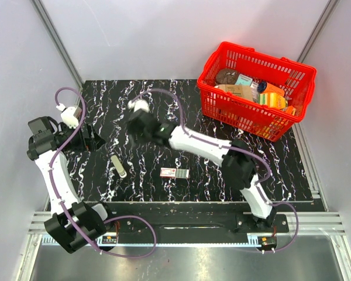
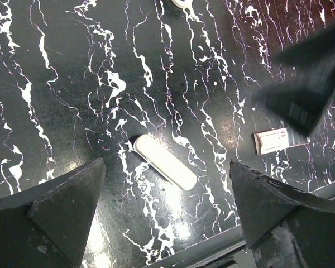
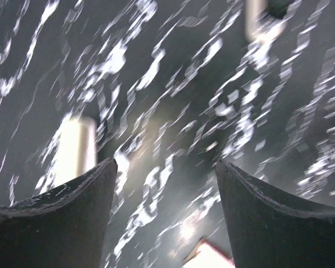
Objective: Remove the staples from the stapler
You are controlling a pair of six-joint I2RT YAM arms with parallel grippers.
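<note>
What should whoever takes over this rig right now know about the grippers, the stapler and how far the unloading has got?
Left gripper: open, empty, held above the table with the stapler in line between its fingers, not touching it.
Right gripper: open, empty, above the table farther back; its wrist view is blurred.
Stapler: lies flat and closed on the table, with neither gripper on it. A small red-and-white box lies to its right, apart from it.
Done: nothing that shows; no loose staples in sight.
Left: grasp the stapler, open it, take the staples out.
</note>
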